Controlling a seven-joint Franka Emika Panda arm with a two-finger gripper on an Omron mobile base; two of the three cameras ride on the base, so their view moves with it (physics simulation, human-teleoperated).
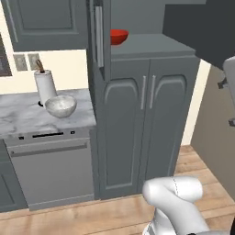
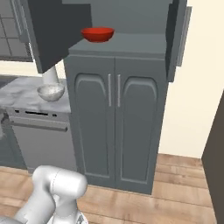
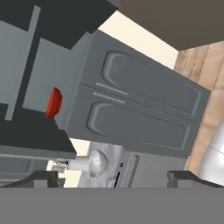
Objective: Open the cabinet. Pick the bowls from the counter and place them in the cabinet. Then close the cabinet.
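Currently red bowl [image 2: 97, 34] shelved in open cabinet [image 2: 131, 43]; marbled bowl [image 1: 60, 106] on counter [image 1: 23, 117] — gripper [image 3: 111, 177] spread, empty, apparently well back; approach from above, clear paper-towel roll [image 1: 45, 86]

One bowl [image 1: 119, 36] stands on the shelf in the open cabinet [image 1: 151, 46]. The other bowl [image 1: 60, 106] is on the counter [image 1: 23, 117], left of the cabinet, just before the paper-towel roll [image 1: 45, 85].

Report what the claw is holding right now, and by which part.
Nothing. The claw is open and empty; the red bowl sits on the cabinet shelf, the marbled bowl on the counter.
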